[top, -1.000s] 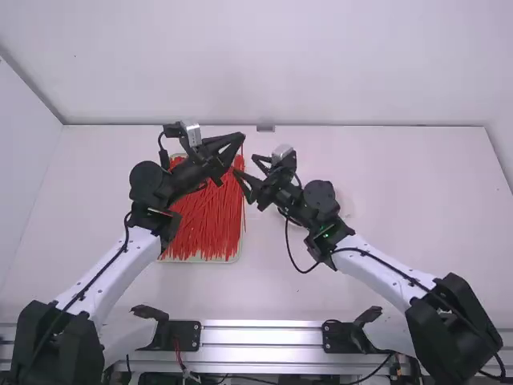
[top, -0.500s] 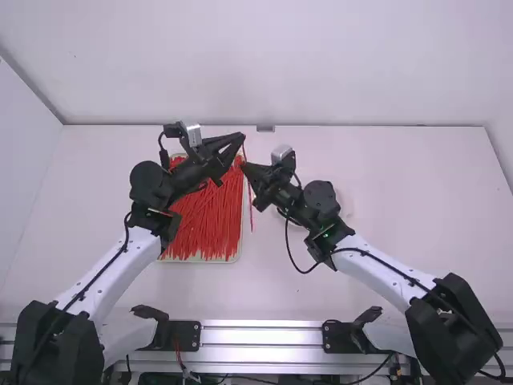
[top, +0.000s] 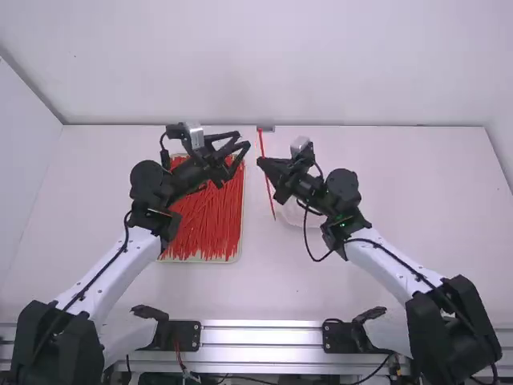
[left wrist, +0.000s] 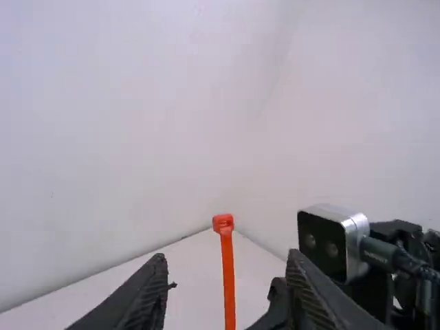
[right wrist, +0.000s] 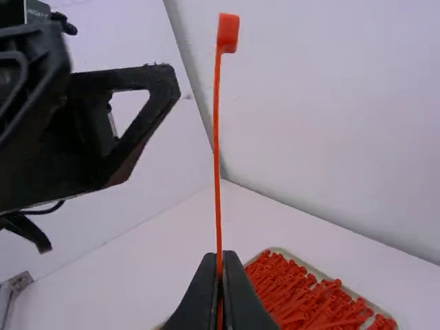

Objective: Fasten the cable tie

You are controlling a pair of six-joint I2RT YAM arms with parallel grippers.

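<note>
Red tie [right wrist: 217, 137]: pinched upright in the right pincer [right wrist: 220, 261], head [right wrist: 228, 31] on top.
Left pincer [left wrist: 225, 265]: spread; best closed squarely on that head (no twisting).

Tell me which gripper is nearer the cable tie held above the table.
Right. The right gripper is shut on the cable tie nearer its head; the left gripper stands open beside it, not touching.

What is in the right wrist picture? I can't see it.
The right pincer is shut on an orange cable tie that stands upright, head at the top. Nearby are the left pincer and a pile of red ties.
</note>
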